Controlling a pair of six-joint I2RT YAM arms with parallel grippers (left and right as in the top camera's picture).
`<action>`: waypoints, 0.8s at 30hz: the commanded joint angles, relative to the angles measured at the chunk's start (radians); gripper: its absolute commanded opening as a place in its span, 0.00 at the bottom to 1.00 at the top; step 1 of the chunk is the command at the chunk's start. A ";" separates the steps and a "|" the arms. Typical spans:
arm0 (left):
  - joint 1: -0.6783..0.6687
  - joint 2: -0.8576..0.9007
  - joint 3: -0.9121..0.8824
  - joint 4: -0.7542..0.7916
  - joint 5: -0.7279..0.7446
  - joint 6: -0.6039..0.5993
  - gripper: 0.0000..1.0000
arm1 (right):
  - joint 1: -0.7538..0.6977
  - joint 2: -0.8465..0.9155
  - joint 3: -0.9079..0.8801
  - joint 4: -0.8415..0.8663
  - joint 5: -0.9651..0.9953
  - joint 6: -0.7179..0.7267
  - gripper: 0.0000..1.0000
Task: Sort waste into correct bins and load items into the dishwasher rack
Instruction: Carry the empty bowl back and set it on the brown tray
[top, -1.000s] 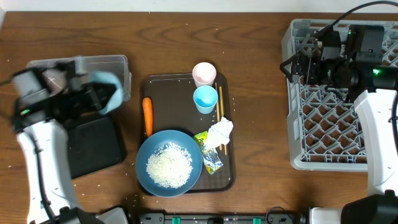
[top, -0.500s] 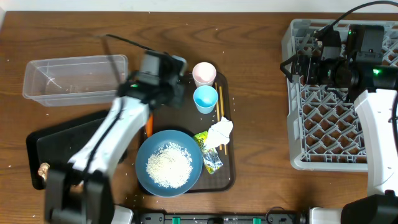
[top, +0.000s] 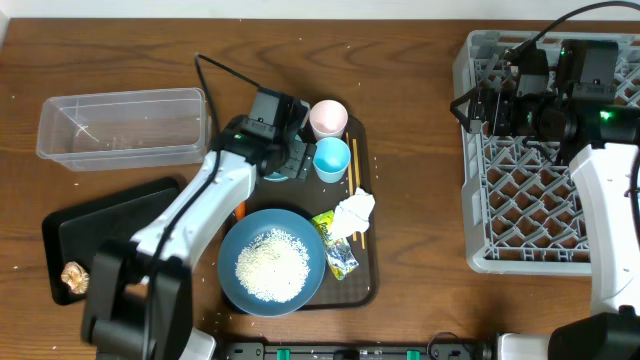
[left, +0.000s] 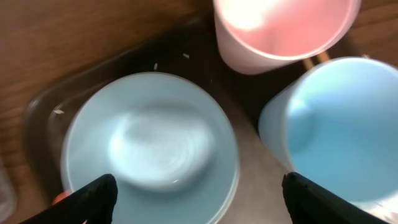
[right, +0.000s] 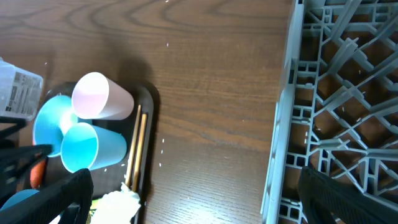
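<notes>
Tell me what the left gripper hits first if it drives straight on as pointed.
Likely the small pale-blue bowl, below the open left gripper; the light-blue cup sits close alongside. Depth is unclear.

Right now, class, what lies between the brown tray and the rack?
Nothing: only bare table separates the tray from the rack. The overhead view shows the whole stretch, and the right wrist view shows it too.

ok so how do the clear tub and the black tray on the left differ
The clear tub is see-through with tall walls; the black tray is opaque and shallow. The clear tub lies square to the edge of the wooden table; the black tray sits skewed. The black tray holds a brown lump in one corner; the clear tub shows nothing that large. Both are rectangular and rest on the wooden table.
</notes>
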 joint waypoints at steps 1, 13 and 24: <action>-0.004 -0.130 0.017 -0.053 0.050 0.002 0.87 | 0.007 0.001 0.018 -0.001 -0.001 -0.005 0.98; -0.198 -0.197 -0.043 -0.429 0.130 -0.073 0.98 | 0.007 0.001 0.018 0.003 -0.002 -0.005 0.99; -0.326 -0.080 -0.087 -0.484 0.179 -0.088 0.98 | 0.007 0.001 0.018 -0.006 -0.002 -0.005 0.99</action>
